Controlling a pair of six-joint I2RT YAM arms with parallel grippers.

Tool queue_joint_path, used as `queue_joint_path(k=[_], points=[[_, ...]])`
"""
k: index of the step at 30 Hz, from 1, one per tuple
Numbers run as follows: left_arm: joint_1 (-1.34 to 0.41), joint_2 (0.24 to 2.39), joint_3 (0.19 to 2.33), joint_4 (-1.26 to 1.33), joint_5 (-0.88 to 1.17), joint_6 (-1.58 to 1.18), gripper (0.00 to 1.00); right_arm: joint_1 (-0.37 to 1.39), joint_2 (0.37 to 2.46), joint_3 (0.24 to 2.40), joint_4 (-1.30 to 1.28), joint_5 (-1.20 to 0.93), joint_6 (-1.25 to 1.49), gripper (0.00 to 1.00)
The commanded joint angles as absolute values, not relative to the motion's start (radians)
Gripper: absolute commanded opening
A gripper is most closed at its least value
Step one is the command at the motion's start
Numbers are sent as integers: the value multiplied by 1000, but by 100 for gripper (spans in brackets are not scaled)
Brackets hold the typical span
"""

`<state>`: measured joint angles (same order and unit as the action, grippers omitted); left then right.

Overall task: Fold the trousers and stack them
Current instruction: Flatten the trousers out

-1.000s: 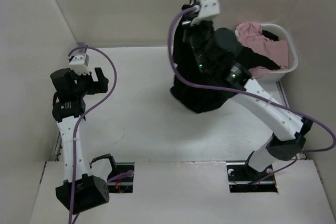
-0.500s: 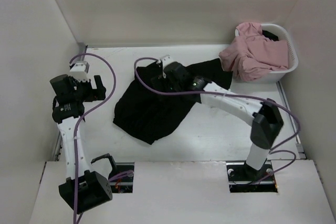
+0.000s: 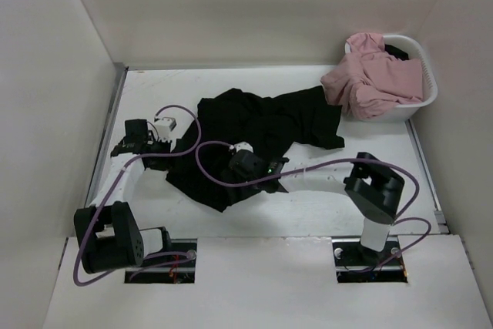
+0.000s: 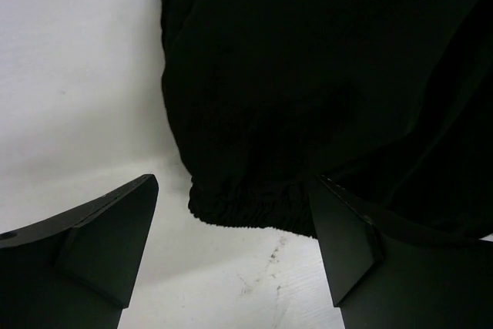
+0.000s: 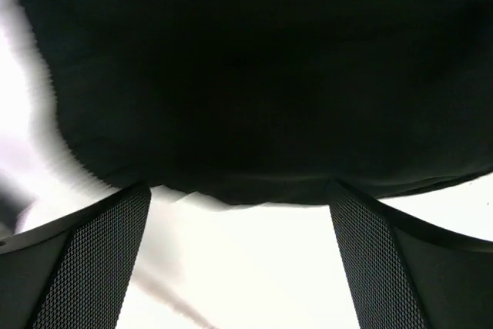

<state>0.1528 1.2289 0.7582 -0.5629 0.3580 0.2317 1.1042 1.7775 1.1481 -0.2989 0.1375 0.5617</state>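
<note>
The black trousers point(image 3: 258, 132) lie crumpled in a wide heap on the white table point(image 3: 370, 156). Low at the heap's left edge, my left gripper point(image 3: 159, 161) stands open. In the left wrist view a gathered elastic edge of the trousers point(image 4: 239, 209) lies on the table between the fingertips point(image 4: 142, 194) of the left gripper point(image 4: 233, 190), untouched. My right gripper point(image 3: 231, 184) is at the heap's near edge, also open. In the right wrist view the right gripper point(image 5: 239, 194) faces a dark hem of the trousers point(image 5: 254, 113) just ahead of its mesh-padded fingers point(image 5: 354, 221). Nothing is held.
A white laundry basket point(image 3: 426, 75) at the back right holds pink garments point(image 3: 373, 75) that spill over its left rim toward the trousers. Walls close in the table on the left, back and right. The right arm's elbow point(image 3: 375, 184) sits right of the heap.
The right gripper opened and let the trousers drop from hanging onto the table, then swung down to the heap's near edge. The left arm lowered from upright to the heap's left edge.
</note>
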Motion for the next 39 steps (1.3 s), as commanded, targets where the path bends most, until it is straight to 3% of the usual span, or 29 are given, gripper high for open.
queue_joint_path(k=[1,3,4,5,6,8,12,14,15,16,18,28,29,30,31,33,35,39], points=[[136,1210,778,-482,296,232,79,1012,1831,1166,-245,169,713,94],[156,1174,772,-477,296,221,80,964,1879,1198,-270,161,724,70],[180,1136,766,-482,290,221,81,926,1920,1244,-293,138,718,41],[194,1115,762,-488,291,222,81,898,1945,1288,-299,118,698,23],[221,1080,758,-497,291,222,81,875,1963,1331,-298,107,674,12],[277,1025,753,-508,293,229,82,826,2035,1516,-316,88,602,1],[448,933,752,-517,296,248,85,844,2224,1998,-433,-38,447,0],[497,934,755,-518,299,256,85,866,2246,2061,-469,-41,433,1],[521,949,759,-525,295,261,85,880,2238,2053,-475,-38,442,18],[527,954,759,-526,293,262,85,887,2218,2018,-471,-28,457,42],[573,980,765,-520,302,247,84,922,2145,1885,-425,46,460,100],[685,1023,825,-517,373,213,84,1147,2287,1882,-580,63,348,100],[688,1026,830,-515,373,215,84,1147,2292,1862,-598,61,351,98],[691,1028,833,-512,374,216,84,1147,2284,1830,-603,63,356,86],[691,1031,839,-509,374,216,84,1147,2257,1769,-600,63,363,57],[688,1040,853,-508,374,216,84,1137,2156,1613,-580,74,403,10],[676,1054,868,-508,374,218,84,1121,2021,1452,-569,90,461,1],[558,1087,891,-503,368,236,82,1049,1576,1013,-693,228,679,1]])
